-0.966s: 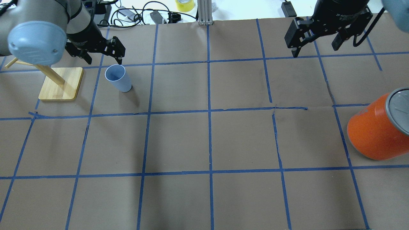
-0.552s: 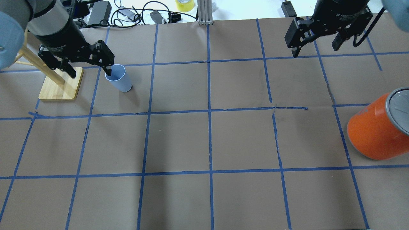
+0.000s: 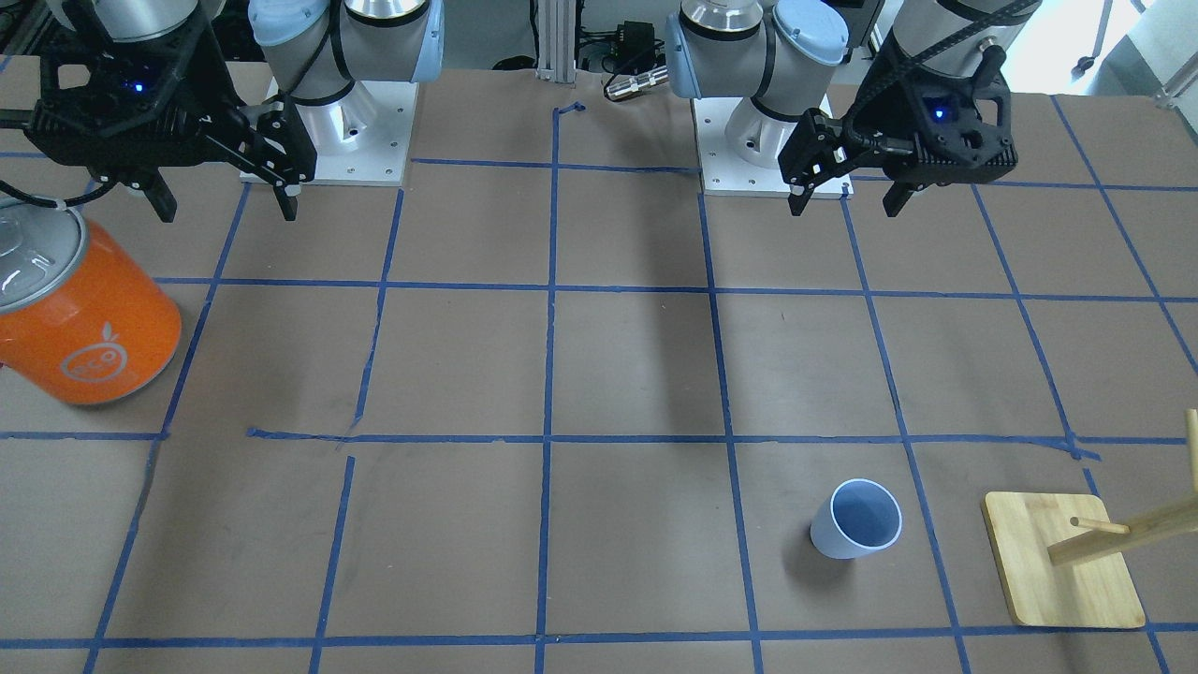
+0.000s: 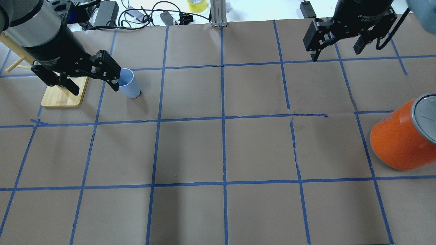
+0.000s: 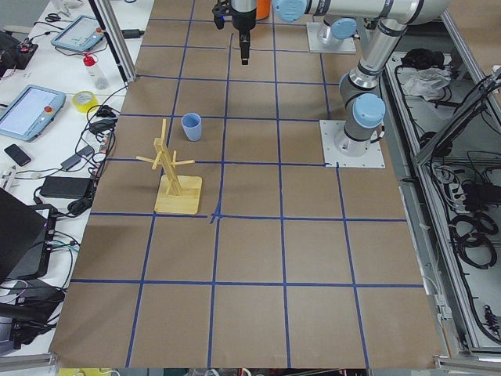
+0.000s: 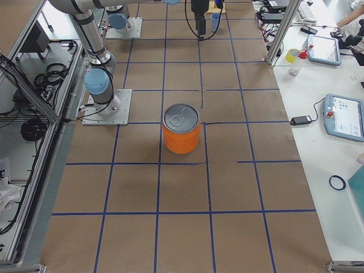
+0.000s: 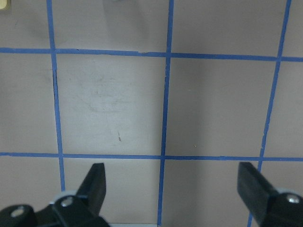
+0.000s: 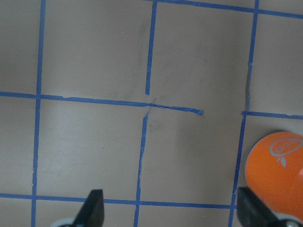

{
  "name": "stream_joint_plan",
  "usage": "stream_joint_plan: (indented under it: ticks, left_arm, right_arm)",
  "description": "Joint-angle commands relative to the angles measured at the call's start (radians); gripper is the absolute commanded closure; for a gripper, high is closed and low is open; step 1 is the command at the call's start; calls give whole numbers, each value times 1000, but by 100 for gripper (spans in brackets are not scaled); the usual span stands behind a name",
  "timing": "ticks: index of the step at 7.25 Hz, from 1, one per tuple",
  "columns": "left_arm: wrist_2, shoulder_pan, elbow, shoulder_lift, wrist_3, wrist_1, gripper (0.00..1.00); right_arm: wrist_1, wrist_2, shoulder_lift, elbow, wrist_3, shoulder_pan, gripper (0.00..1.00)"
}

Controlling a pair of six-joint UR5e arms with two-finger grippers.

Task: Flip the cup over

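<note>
The pale lavender-blue cup [image 4: 130, 87] stands upright, mouth up, on the far left part of the table; it also shows in the front-facing view [image 3: 855, 520] and the exterior left view [image 5: 191, 126]. My left gripper [image 4: 94, 89] is open and empty, raised above the table. In the overhead view one finger overlaps the cup's rim, but the front-facing view shows the left gripper [image 3: 842, 208] well apart from it, nearer the robot's base. The left wrist view shows only bare table between its fingers [image 7: 96, 182]. My right gripper [image 4: 336, 54] is open and empty, high at the far right.
A wooden peg stand [image 4: 61, 98] sits left of the cup, partly under my left gripper. A big orange can [image 4: 398, 143] with a silver lid stands at the right edge. Cables and a yellow tape roll [image 4: 197, 4] lie beyond the far edge.
My left gripper has swung from beyond the cup toward the robot and a little left, and now overlaps the cup's rim in the overhead view. The cup and right arm have not moved.
</note>
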Motion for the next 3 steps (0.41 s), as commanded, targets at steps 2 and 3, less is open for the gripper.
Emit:
stream_joint_plan:
  ticks: [2, 3]
  left_arm:
    - [12, -1, -4, 6, 0, -2, 0]
    - [12, 1, -6, 6, 0, -2, 0]
  right_arm:
    - [1, 2, -2, 5, 1, 2, 0]
    - [1, 2, 1, 5, 0, 2, 0]
